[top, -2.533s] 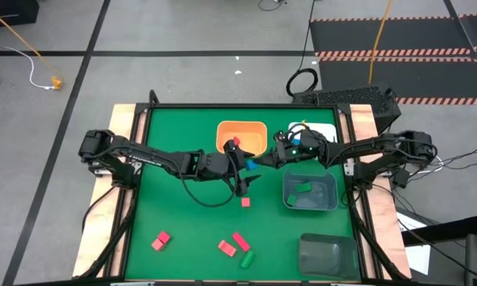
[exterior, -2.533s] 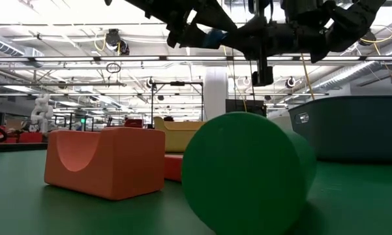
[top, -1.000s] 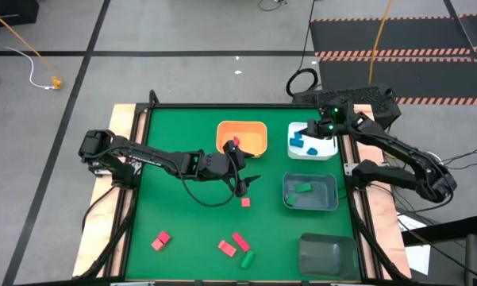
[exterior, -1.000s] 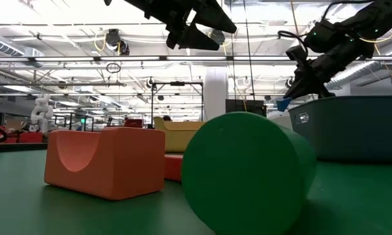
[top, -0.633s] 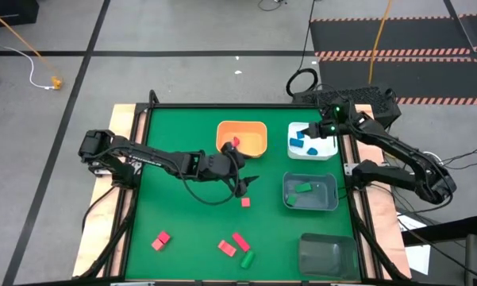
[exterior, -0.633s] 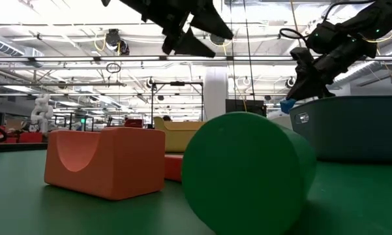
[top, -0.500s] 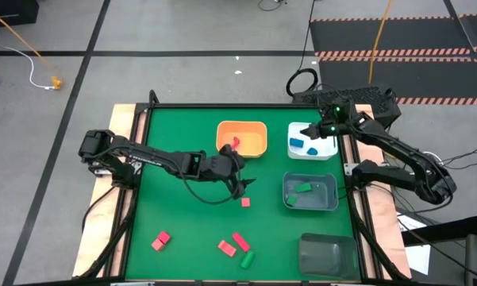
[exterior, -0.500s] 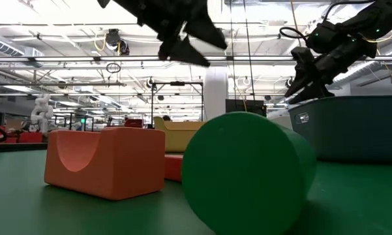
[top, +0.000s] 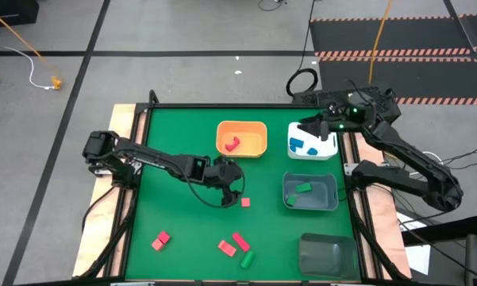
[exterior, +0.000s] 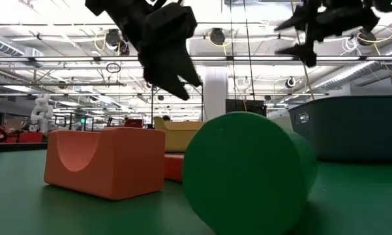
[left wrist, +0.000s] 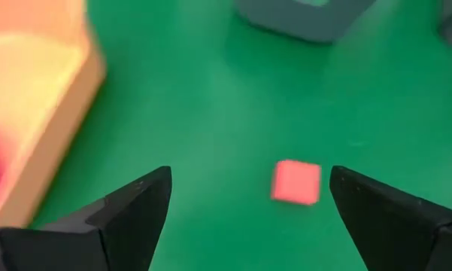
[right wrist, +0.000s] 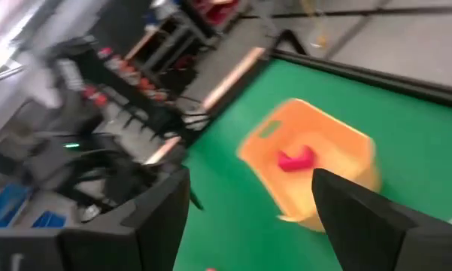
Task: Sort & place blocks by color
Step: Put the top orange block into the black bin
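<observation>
A small red cube (top: 245, 202) lies on the green mat, and my left gripper (top: 236, 191) hovers open just to its left, tipped down toward it. In the left wrist view the red cube (left wrist: 295, 181) sits between and beyond the spread fingers of my left gripper (left wrist: 248, 218). My right gripper (top: 308, 127) is open and empty, raised above the white bin (top: 327, 148), which holds blue blocks (top: 298, 144). The orange bin (top: 258, 133) holds a red block (top: 232, 144). The grey bin (top: 289, 199) holds a green block (top: 303, 188).
Near the table's front edge lie red blocks (top: 160, 240), (top: 227, 248), (top: 240, 241) and a green cylinder (top: 247, 259). A dark empty bin (top: 327, 256) stands at the near right. Open mat stretches along the table's left half.
My right gripper has opened over the white bin and let go of a blue block, which fell into the bin; it then rose and rolled. My left gripper has gone down toward the red cube and tipped nose-down, staying open.
</observation>
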